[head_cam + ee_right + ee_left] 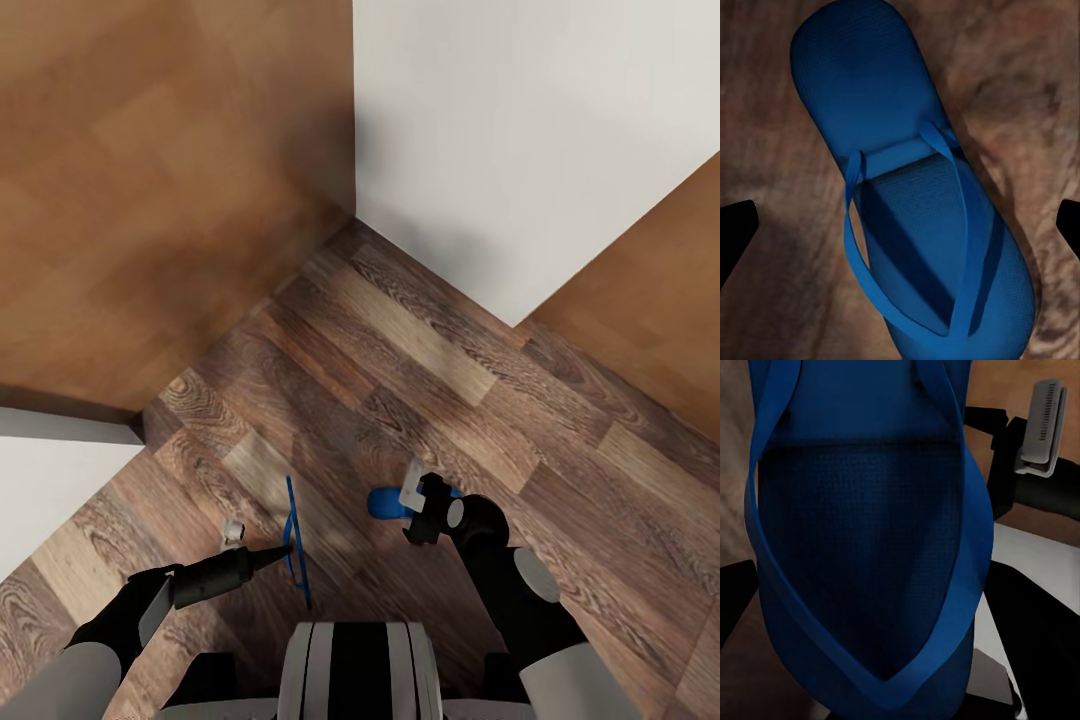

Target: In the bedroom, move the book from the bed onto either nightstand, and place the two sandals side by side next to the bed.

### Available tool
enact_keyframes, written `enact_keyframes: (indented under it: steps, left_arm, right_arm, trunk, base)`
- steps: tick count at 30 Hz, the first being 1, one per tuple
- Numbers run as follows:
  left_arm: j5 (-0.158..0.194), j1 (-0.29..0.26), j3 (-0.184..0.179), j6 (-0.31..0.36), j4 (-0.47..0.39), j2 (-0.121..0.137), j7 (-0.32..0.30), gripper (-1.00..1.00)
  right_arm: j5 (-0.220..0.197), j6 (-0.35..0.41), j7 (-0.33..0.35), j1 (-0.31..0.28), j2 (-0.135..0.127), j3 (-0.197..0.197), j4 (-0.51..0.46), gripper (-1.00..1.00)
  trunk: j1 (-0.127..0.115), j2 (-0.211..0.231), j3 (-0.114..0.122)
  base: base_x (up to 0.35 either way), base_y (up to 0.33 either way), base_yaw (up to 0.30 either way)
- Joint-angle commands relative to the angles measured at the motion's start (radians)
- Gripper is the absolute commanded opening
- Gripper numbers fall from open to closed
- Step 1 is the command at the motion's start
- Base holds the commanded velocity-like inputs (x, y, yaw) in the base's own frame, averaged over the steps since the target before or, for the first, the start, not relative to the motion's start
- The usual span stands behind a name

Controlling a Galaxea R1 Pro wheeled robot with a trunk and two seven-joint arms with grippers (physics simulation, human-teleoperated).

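Currently looking straight down at the wood-plank floor (420, 370).

Nearest: left gripper (285, 549), fingers clamped on one blue sandal (293, 540), held on edge off the floor so it reads as a thin blue line in head view. Left wrist view: same sandal (862, 547) right up against the camera, sole and V of the straps facing it; right wrist's pale camera housing (1044, 427) off beyond its edge.

Next: right gripper (420, 505) poised over the second sandal (383, 502), which lies flat on the floor, partly hidden under it. Right wrist view: sandal (907, 195) flat, straps up, black fingertips (735, 232) spread wide on either side, not touching.

Sandals near each other, apart.

Farther: brown wooden panel (150, 190) at left, white wall (520, 130) beyond, another brown panel (650, 300) at right.
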Motion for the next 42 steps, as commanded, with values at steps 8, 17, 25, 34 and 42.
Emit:
enact_keyframes:
  steps: [8,17,25,34,42]
  left_arm:
    - [0.002,-0.001,0.001,0.011,0.0,0.0,-0.004,-1.0]
    - [0.002,0.0,0.001,0.011,0.0,0.0,-0.004,-1.0]
    - [0.002,0.0,0.001,0.011,0.0,-0.001,-0.004,-1.0]
    - [0.002,-0.001,0.001,0.011,0.0,0.0,-0.004,-1.0]
    - [0.003,0.0,0.001,0.011,0.0,0.0,-0.004,-1.0]
  right_arm:
    - [0.006,0.004,0.006,-0.001,-0.001,0.001,-0.001,1.0]
    - [0.011,0.004,0.003,-0.001,0.0,0.003,0.008,1.0]
    - [0.178,0.004,-0.093,-0.002,-0.001,0.012,0.012,1.0]
    - [0.22,0.004,-0.102,-0.001,-0.001,0.012,0.012,1.0]
    - [0.221,0.003,-0.098,0.0,-0.001,0.012,0.011,1.0]
  trunk:
    - [0.001,-0.001,-0.008]
    - [0.001,-0.001,-0.008]
    - [0.001,-0.001,-0.008]
    - [0.001,-0.001,-0.008]
    - [0.001,-0.001,-0.008]
  base:
    - [0.0,0.0,0.0]
    - [0.0,0.0,0.0]
    - [0.0,0.0,0.0]
    - [0.0,0.0,0.0]
    - [0.0,0.0,0.0]
